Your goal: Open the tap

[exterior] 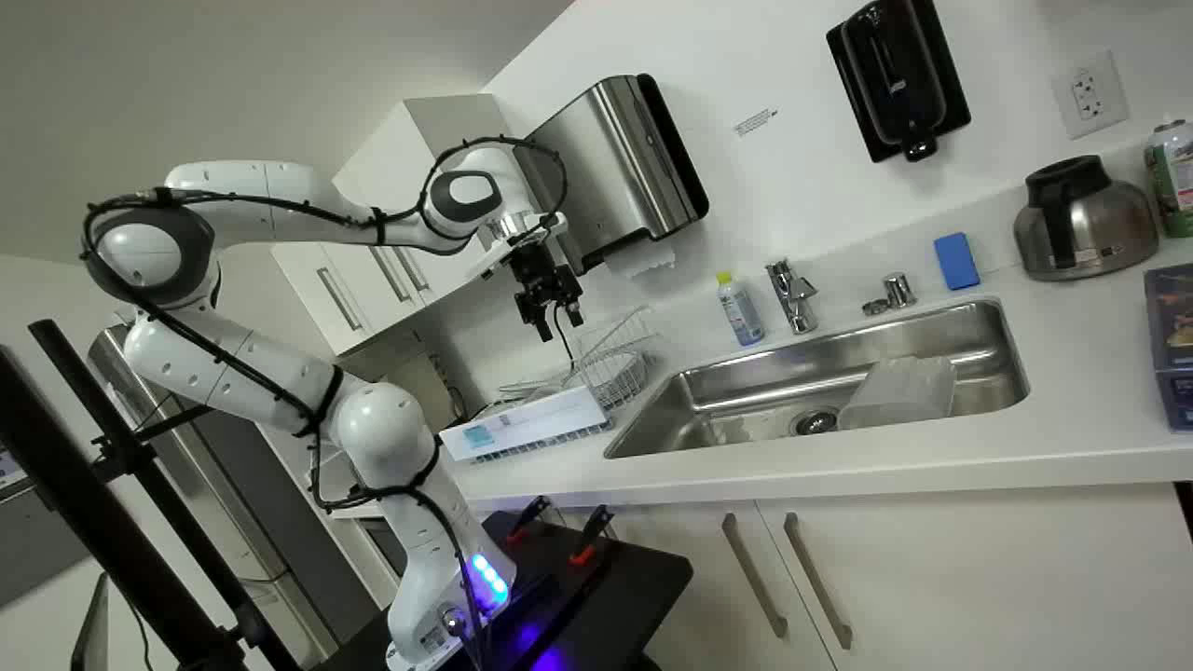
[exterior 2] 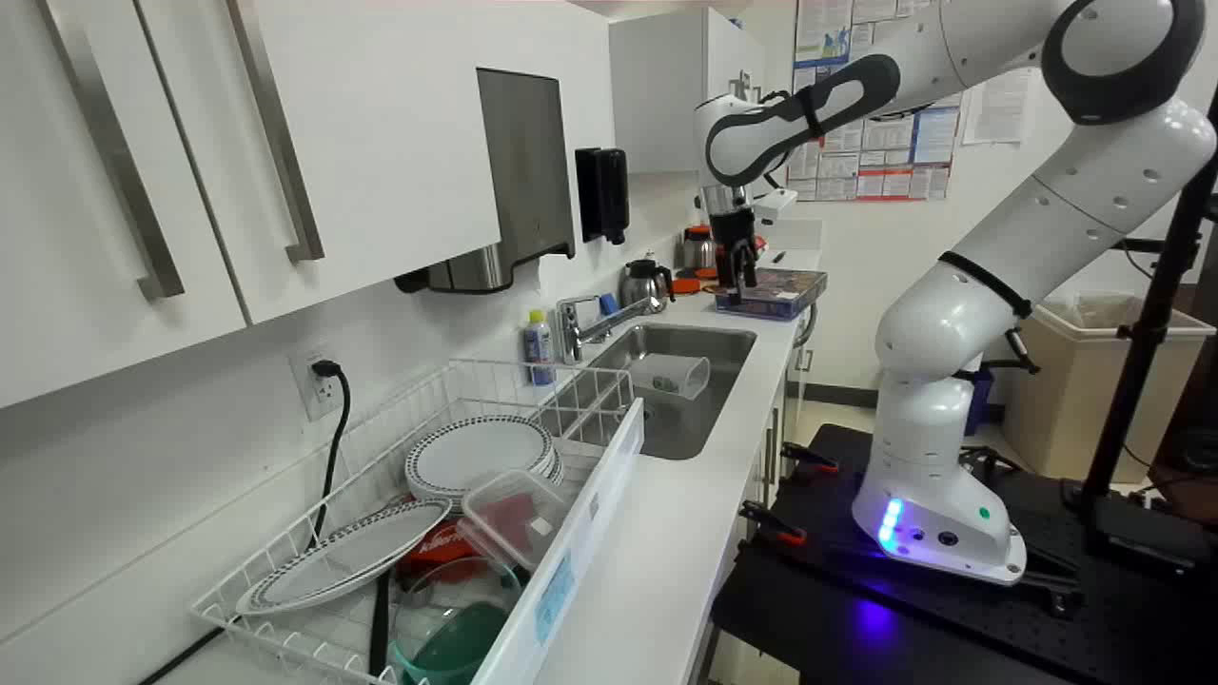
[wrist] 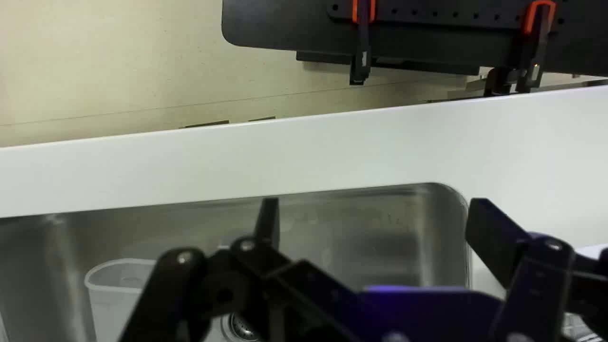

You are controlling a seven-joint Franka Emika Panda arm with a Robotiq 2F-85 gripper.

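Note:
The tap is a slim silvery faucet behind the sink's back rim. In an exterior view the tap shows a thin lever on top and a spout over the basin. The tap is out of the wrist view. My gripper hangs pointing down in the air, apart from the tap and above counter height. It also shows in an exterior view. In the wrist view my gripper has its fingers wide apart with nothing between them, above the steel sink.
A clear plastic container lies in the sink. A bottle stands beside the tap. A shiny metal fitting and blue sponge sit farther along. A paper towel dispenser hangs above. A dish rack holds plates.

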